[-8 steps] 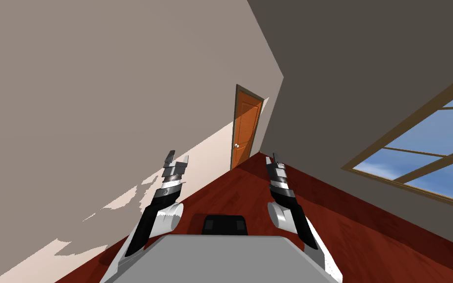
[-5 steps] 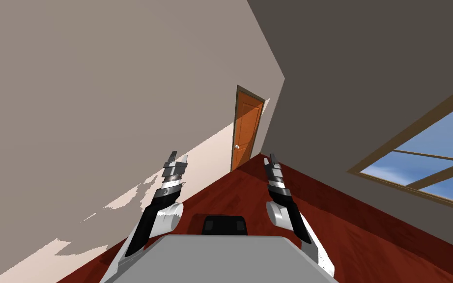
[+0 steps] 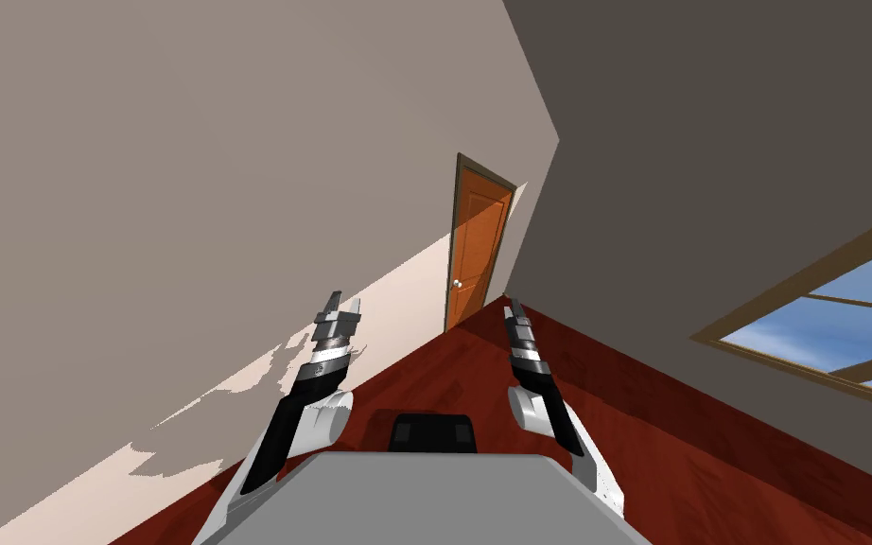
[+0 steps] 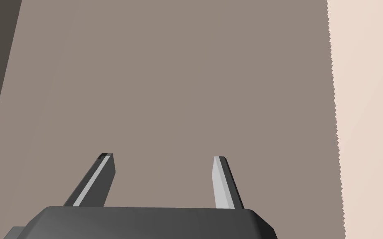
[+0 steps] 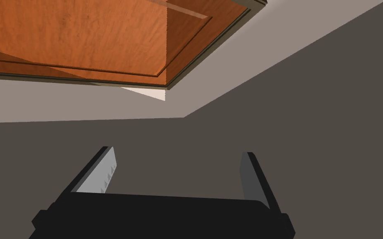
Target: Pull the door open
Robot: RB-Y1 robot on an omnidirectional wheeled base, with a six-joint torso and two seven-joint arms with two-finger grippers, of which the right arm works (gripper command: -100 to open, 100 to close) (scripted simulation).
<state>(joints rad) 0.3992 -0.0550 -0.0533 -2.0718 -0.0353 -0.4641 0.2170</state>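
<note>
**Approach step, door not yet reached.** The orange panelled door (image 3: 478, 237) stands in its dark frame at the far end of the beige wall (image 3: 188, 189), just beside the room's corner. It is well apart from both grippers and looks closed. Its small pale round knob (image 3: 458, 283) sits near the door's edge farther from the corner.

The left gripper (image 3: 343, 303) is raised close beside the beige wall, fingers spread and holding nothing. The right gripper (image 3: 516, 305) points toward the corner above the dark red wooden floor (image 3: 481, 378). Its fingers are likewise spread and empty, and its wrist view shows the door's panels ahead.

No part of the pull is begun. The next move probably calls for you to drive the base forward along the wall until the knob is within reach. Then raise one spread gripper level with the knob so its fingers straddle it before closing.
</note>
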